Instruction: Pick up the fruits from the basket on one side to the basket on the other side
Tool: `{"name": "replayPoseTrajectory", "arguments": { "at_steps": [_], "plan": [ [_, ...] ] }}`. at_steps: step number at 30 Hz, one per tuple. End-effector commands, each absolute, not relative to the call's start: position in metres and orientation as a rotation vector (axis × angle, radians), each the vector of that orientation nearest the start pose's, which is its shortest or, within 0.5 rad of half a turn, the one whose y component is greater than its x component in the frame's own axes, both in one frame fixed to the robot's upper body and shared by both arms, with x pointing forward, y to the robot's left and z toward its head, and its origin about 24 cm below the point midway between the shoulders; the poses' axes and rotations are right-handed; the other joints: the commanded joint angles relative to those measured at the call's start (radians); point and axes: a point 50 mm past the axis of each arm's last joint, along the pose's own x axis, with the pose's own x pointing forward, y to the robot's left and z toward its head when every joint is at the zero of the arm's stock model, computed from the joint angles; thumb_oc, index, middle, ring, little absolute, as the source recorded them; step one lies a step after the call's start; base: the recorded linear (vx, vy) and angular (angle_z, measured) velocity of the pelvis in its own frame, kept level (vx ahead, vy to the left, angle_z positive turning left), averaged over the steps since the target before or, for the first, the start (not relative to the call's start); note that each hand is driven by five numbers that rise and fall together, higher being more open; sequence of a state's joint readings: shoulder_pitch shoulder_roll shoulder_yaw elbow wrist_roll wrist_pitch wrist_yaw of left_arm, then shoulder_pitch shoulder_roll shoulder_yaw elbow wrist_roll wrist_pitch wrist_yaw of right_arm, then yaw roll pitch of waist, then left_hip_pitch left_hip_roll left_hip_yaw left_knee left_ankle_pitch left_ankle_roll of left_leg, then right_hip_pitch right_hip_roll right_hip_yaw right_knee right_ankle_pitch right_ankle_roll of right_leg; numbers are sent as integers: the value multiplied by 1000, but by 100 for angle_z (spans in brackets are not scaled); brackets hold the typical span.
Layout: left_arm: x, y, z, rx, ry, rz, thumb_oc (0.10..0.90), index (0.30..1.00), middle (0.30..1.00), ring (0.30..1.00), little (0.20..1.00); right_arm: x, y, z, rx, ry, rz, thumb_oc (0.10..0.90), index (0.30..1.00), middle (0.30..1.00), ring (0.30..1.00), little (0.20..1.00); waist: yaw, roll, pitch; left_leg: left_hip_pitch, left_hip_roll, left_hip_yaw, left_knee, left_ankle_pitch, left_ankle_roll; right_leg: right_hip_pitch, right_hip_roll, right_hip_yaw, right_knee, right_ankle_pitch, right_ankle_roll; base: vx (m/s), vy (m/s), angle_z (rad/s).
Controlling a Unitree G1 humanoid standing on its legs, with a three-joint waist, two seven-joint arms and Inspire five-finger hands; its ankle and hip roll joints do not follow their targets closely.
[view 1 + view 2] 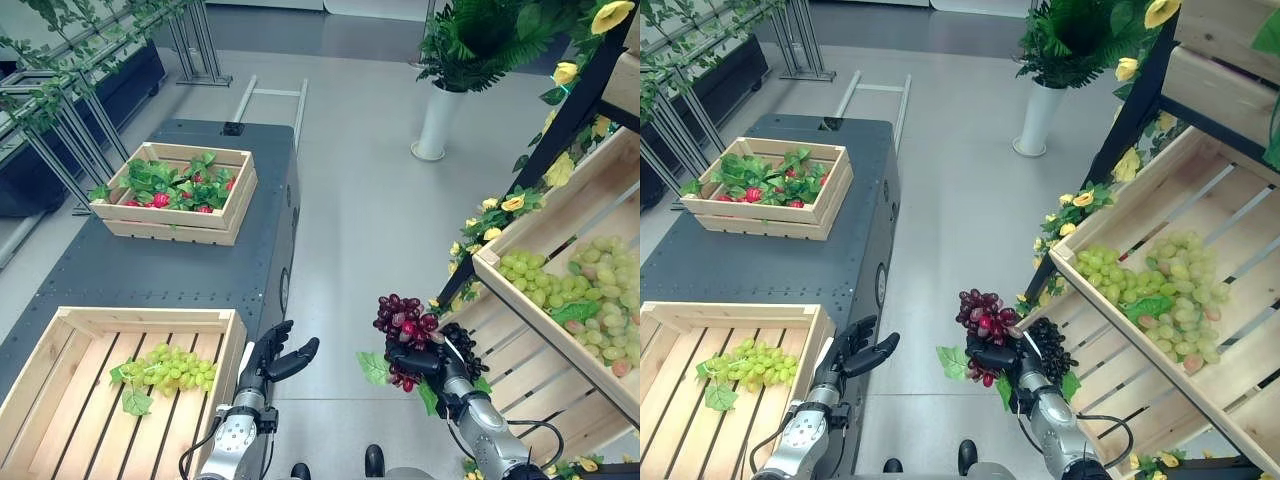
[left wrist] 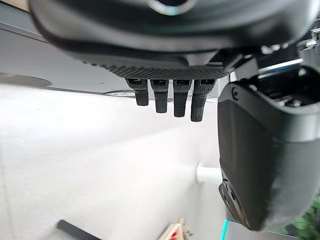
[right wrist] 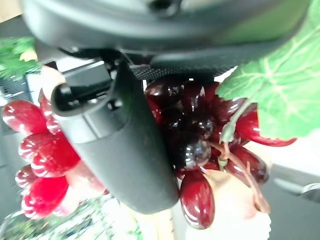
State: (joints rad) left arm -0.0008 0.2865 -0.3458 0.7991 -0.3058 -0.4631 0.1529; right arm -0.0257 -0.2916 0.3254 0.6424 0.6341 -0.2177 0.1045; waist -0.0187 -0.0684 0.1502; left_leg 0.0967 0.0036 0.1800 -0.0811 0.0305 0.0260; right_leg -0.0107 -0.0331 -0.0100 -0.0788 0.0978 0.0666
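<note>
The red grapes (image 1: 405,322) are in the air between the counter (image 1: 150,262) and the shelf (image 1: 560,300), clasped in the curled right robot hand (image 1: 425,362). The left robot hand (image 1: 275,357) is open and holds nothing, beside the near crate (image 1: 120,325) with green grapes (image 1: 170,368).

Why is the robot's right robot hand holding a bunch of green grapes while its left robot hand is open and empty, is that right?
Not quite. The right robot hand holds a bunch of dark red grapes, not green; the right wrist view shows them up close. The green grapes lie in the wooden crate on the cart. The left robot hand is open and empty, as you said.
</note>
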Motion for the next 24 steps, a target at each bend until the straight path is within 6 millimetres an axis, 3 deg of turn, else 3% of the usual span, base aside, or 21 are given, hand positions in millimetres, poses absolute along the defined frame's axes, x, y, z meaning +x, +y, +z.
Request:
{"name": "replayPoseTrajectory", "arguments": {
  "at_steps": [1, 6, 19, 23, 24],
  "plan": [
    [249, 174, -44, 158, 122, -19, 800, 900, 900, 900, 900, 276, -184, 0, 228, 14, 78, 400, 300, 300, 300, 300, -16, 16, 136, -118, -32, -2, 197, -131, 36, -55, 26, -61, 182, -95, -36, -229, -25, -22],
    [262, 165, -34, 176, 90, -17, 800, 900, 900, 900, 900, 291, -201, 23, 186, -74, -4, 400, 300, 300, 300, 300, -22, 6, 230, -269, -24, 2, 390, -181, 41, -192, 12, -91, 363, -149, -54, -158, -24, -9],
    [266, 155, -28, 213, 60, -96, 800, 900, 900, 900, 900, 302, -263, 66, 145, -218, -269, 400, 300, 300, 300, 300, -31, 15, 326, -562, -31, -29, 788, -321, 58, -457, -10, -122, 754, -288, -109, -47, -14, 2],
    [265, 159, -28, 224, 73, -100, 800, 900, 900, 900, 900, 300, -268, 70, 141, -230, -299, 400, 300, 300, 300, 300, -33, 18, 336, -610, -27, -38, 854, -339, 65, -497, -9, -121, 814, -307, -119, 2, -14, 7],
    [265, 161, -29, 225, 88, -108, 800, 900, 900, 900, 900, 300, -271, 73, 135, -244, -318, 400, 300, 300, 300, 300, -33, 21, 346, -625, -29, -47, 892, -366, 63, -510, -3, -117, 849, -330, -116, 0, 0, 0]
  ]
}}
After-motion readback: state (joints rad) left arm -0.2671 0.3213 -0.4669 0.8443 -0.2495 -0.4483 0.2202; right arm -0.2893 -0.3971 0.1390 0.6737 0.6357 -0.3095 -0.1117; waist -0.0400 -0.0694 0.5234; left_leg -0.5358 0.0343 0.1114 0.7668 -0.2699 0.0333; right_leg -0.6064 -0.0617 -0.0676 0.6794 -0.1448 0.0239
